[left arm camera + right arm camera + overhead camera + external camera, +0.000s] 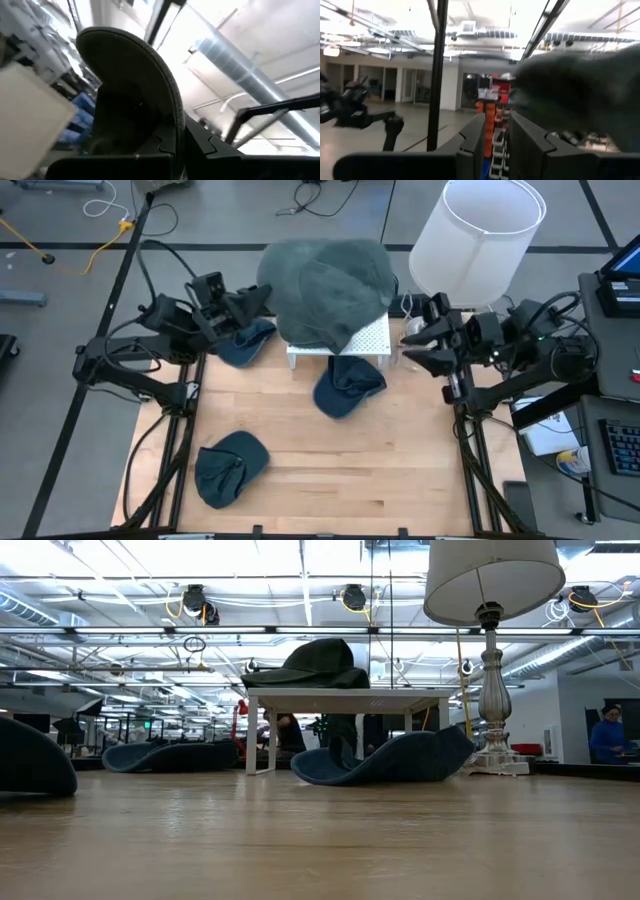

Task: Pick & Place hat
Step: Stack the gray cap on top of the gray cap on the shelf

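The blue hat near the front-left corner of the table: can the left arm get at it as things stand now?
Probably not at once: nothing lies over that blue hat, but the left gripper is at the back, shut on a grey-green hat held high above the white stand.
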{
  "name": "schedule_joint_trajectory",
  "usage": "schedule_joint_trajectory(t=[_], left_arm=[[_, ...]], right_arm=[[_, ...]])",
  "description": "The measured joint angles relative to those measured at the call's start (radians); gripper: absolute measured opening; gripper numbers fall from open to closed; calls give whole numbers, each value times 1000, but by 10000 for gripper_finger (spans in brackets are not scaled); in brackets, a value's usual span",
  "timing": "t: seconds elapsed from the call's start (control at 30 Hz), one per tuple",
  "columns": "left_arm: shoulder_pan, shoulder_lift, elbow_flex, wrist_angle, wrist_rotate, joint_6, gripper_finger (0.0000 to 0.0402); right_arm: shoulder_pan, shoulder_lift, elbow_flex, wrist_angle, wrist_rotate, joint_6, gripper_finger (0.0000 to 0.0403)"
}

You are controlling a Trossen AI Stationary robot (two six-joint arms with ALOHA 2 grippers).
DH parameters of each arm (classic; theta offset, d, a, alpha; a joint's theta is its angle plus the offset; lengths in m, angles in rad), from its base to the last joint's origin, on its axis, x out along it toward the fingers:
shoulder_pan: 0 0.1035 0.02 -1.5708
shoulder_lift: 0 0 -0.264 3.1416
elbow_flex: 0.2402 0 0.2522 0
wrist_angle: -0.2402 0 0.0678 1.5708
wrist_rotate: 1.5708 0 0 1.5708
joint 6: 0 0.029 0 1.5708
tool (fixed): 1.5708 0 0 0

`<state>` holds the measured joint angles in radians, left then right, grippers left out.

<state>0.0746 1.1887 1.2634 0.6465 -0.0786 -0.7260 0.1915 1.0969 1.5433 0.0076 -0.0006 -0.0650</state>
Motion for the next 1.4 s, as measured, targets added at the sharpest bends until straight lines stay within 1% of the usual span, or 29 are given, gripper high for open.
schedule_joint_trajectory(t=[0.07, 0.13, 0.2, 0.37, 0.63, 0.8, 1.03, 1.13, 1.27, 1.4], left_arm=[[37, -37, -54, 17, -1, -1, 7], [72, -84, -135, 41, -6, -11, 7], [103, -123, -226, 114, 2, -20, 7], [165, -201, -450, 323, 35, -101, 7], [220, -276, -725, 480, -12, -125, 7], [299, -321, -877, 566, 13, -187, 7], [441, -358, -1055, 616, 104, -287, 7], [524, -358, -1114, 639, 147, -320, 7], [651, -359, -1170, 672, 247, -364, 7], [770, -351, -1184, 661, 361, -398, 7]], right_arm=[[9, 3, 0, -22, 0, 2, 77], [18, 5, -1, -39, 2, 5, 76], [21, 5, -1, -41, 4, 3, 76], [20, 5, -1, -39, 4, 4, 75], [20, 9, -1, -53, 0, 55, 73], [37, 10, -1, -91, 1, 72, 73], [60, 20, -1, -109, 0, 69, 73], [60, 25, -1, -110, 0, 69, 73], [60, 32, -1, -115, 0, 79, 73], [60, 36, -1, -118, 0, 79, 73]])
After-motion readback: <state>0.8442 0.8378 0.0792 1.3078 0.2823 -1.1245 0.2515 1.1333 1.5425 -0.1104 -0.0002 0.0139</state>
